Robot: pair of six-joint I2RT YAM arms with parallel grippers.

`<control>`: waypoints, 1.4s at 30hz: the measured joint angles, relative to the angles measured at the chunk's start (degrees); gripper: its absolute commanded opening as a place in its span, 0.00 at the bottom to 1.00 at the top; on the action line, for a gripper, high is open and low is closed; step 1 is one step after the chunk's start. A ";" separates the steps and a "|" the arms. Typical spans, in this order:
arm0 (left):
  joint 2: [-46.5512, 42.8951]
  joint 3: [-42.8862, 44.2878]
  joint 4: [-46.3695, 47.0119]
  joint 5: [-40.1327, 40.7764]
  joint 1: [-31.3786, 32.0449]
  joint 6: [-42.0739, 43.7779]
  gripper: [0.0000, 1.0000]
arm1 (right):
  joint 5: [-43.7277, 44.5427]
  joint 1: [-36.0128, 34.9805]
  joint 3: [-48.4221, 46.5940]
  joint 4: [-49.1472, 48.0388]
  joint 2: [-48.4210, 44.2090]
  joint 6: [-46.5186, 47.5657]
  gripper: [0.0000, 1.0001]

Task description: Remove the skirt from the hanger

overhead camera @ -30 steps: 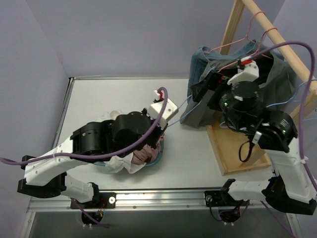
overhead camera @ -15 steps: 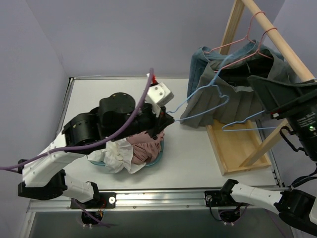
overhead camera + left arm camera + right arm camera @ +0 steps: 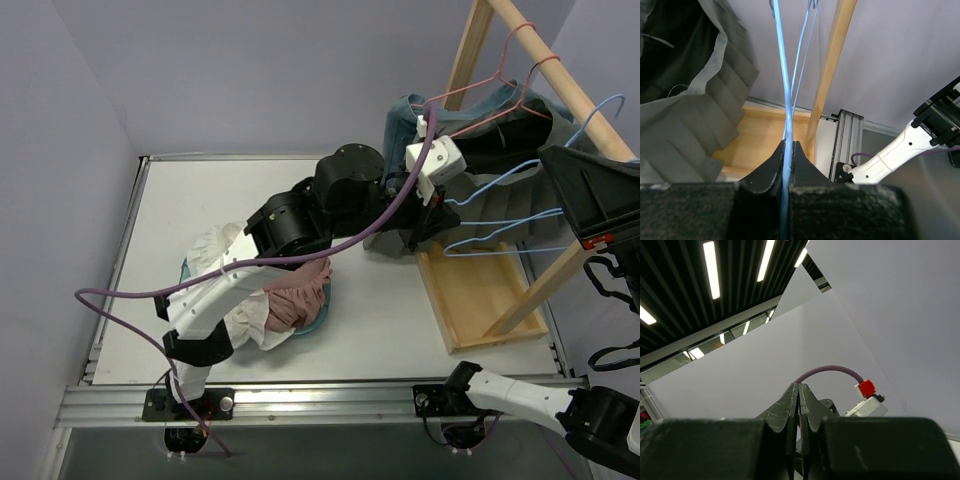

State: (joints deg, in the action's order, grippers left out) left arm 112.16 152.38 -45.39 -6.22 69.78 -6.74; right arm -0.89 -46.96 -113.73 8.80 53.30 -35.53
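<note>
Skirt (image 3: 505, 200), grey and pleated, hangs at the right side of the scene against the rack, with thin blue wires crossing its front; whether it is fastened to that hanger cannot be told. One pale grey table (image 3: 200, 210) fills the floor of the view, with a metal rail along its near edge, and plain lilac walls (image 3: 250, 70) close it in. The right wrist view looks up at a dark slatted ceiling with strip lights. One wooden rack (image 3: 560, 70) stands on the table's right edge, its sloping rail above a flat wooden base (image 3: 470, 300). Two arms are in view: the left arm (image 3: 300, 225) stretches across the table to the rack, and the right arm (image 3: 520, 395) rises close to the camera at the far right. Two garments are on the rack, the skirt and a denim piece (image 3: 400, 120) behind it. One teal basin (image 3: 312, 324) sits near the middle of the table under the left arm, holding a white cloth (image 3: 225, 250) and a pink cloth (image 3: 295, 300), heaped above its rim. Four hangers show: two pink hangers (image 3: 480, 95) hooked on the rail and two blue hangers (image 3: 783, 70). The left gripper (image 3: 788, 145) is clamped on one blue hanger's wire just beside the skirt. The right gripper (image 3: 798, 387) points upward with its fingers pressed together on nothing.
</note>
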 measured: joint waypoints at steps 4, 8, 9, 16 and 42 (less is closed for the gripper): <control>3.63 2.05 2.34 -4.07 -2.12 -1.36 0.02 | 0.09 0.02 0.87 0.17 -0.72 0.02 0.00; 5.62 1.70 5.90 -8.07 -5.27 -4.20 0.02 | 0.83 0.04 1.07 1.01 -1.51 0.09 0.00; 6.01 1.70 6.64 -8.66 -5.86 -4.85 0.02 | 1.14 0.04 0.87 1.33 -1.60 0.11 0.00; 7.67 -0.20 7.19 -11.30 -6.47 -6.56 0.02 | 2.69 0.04 -0.07 3.08 -1.64 1.01 0.00; -0.57 -7.76 5.09 -14.23 -24.24 12.31 0.81 | 9.09 0.04 2.99 11.34 -1.64 3.91 0.63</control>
State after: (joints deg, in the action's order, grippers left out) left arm 111.59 144.62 -40.29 -20.45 45.54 5.56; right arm 8.21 -46.92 -110.74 20.14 51.66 -31.62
